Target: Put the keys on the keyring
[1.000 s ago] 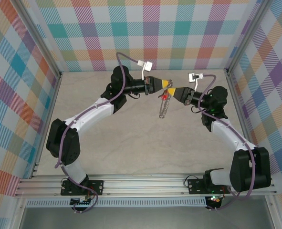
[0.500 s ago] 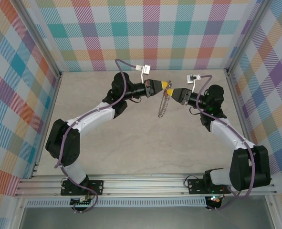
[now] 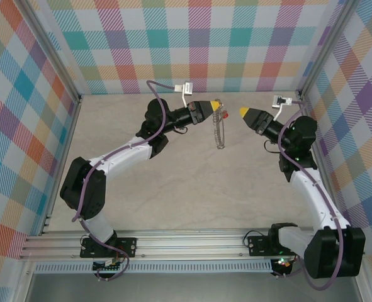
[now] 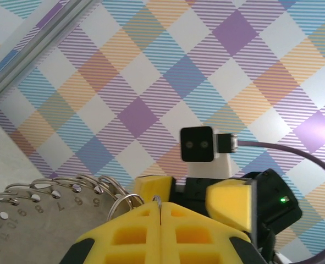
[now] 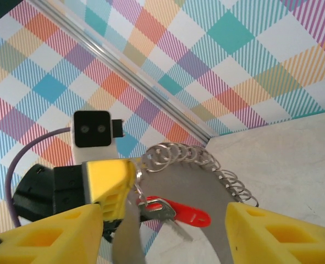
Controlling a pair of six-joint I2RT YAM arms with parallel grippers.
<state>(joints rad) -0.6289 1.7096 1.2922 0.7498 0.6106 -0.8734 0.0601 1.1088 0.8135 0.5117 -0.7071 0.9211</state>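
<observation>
- We see the left fingers (image 3: 213, 105) pressed fully together at the top end of the keyring (image 3: 219, 133), pinching one thin silver ring of it between the yellow tips.
- The keyring hangs down from that pinch as a flat grey plate with small silver rings along its edge, over the pale surface (image 3: 173, 189).
- The key (image 3: 223, 116), red-headed, sits at the top end of the keyring, just beside the left fingertips, on the side facing the right arm.
- From the right wrist, the key (image 5: 180, 213) lies across the front of the keyring (image 5: 191, 159), next to a small ring just under the left fingers (image 5: 108, 181). We cannot tell whether it is threaded on.
- The right fingers (image 3: 244, 112) stand near the keyring's top end, apart from both it and the key.
- In their own camera the right fingers (image 5: 47, 234) are spread wide with nothing gripped, and the keyring shows in the gap between them.
- From the left wrist, the closed left fingers (image 4: 135, 236) clamp the thin ring, with the rest of the keyring (image 4: 52, 187) trailing off to one side.
</observation>
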